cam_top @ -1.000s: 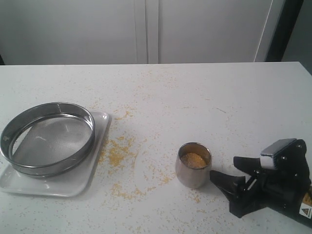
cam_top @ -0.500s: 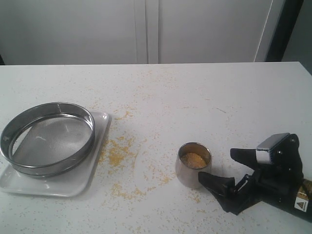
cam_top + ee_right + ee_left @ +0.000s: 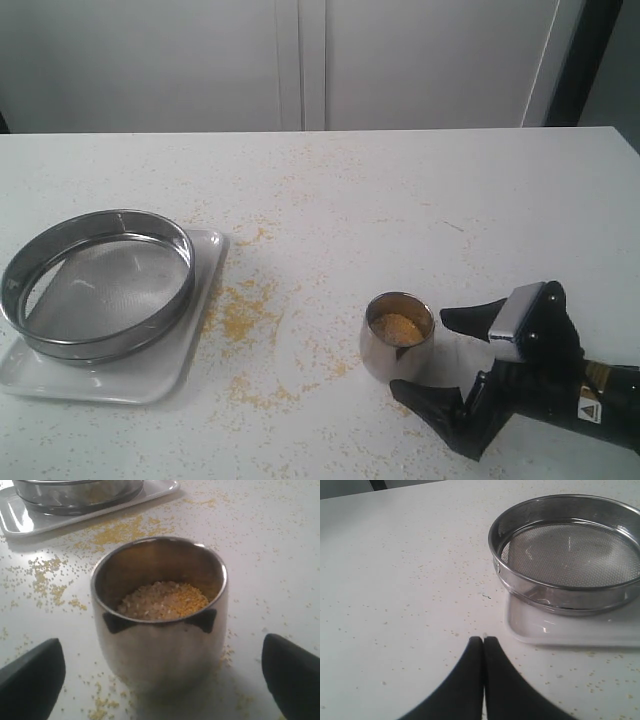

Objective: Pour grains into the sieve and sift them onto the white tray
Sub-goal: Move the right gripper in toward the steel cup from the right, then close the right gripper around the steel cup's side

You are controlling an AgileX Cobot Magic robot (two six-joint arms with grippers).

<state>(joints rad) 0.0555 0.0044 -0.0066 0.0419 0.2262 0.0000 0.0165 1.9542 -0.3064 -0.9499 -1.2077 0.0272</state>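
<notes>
Steel cup [image 3: 397,338] of grains [image 3: 397,328] stands lower right of centre, squarely before the right gripper [image 3: 420,354], whose jaws gape wide either side without touching it. Far left, the sieve [image 3: 100,347] sits on the tray [image 3: 150,385]; the left gripper [image 3: 483,640] is clenched empty.

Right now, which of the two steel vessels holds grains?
The small steel cup by the open right hand; the wide sieve on the white tray shows bare mesh.

This looks like a robot lab or test room: a plain white table [image 3: 420,190] carries the work, strewn with loose yellow specks [image 3: 240,315] out ahead of the right jaws. Far beyond the jaws, behind the table's back edge, stand flat, pale grey-white panels [image 3: 200,60].
</notes>
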